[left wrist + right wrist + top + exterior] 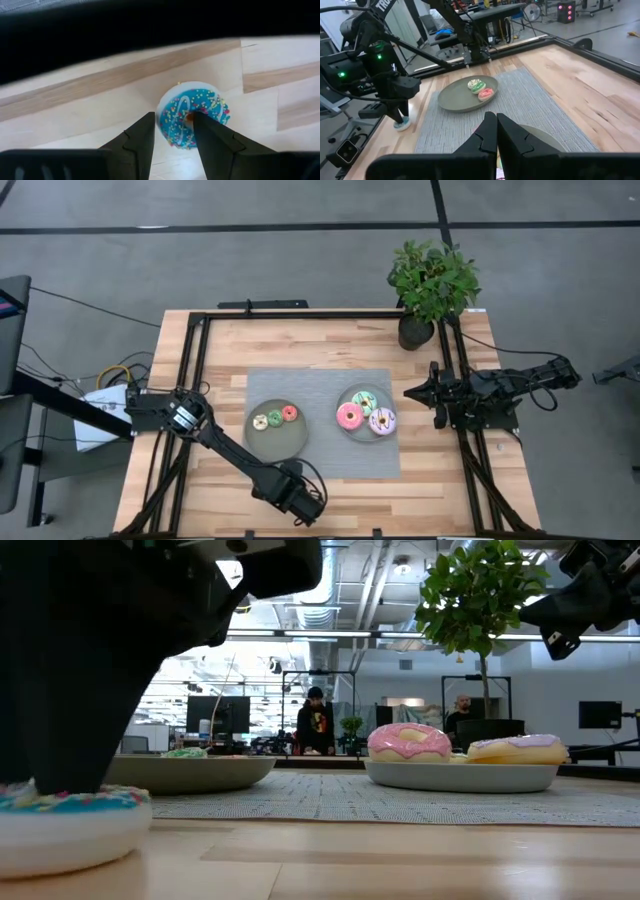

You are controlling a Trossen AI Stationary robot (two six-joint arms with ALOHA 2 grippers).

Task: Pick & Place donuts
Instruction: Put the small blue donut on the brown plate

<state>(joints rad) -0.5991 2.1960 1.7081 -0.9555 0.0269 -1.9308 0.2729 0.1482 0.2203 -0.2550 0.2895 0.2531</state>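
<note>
One camera looks straight down on the bench (330,350); one sits level at its surface; both share the plates (277,429).

Very little lettering can be read. In the right wrist view, the left arm (375,30) carries white capital letters on its dark upper link near the picture's top edge; only a fragment shows, something like "TR", and the rest is cut off, so the full word cannot be read. In the same view a dark stand in the room behind the table holds a panel of red lit squares (565,7), too small to tell whether they are digits or plain lamps. The high, low and left wrist views show no legible text, label, brand or number.
</note>
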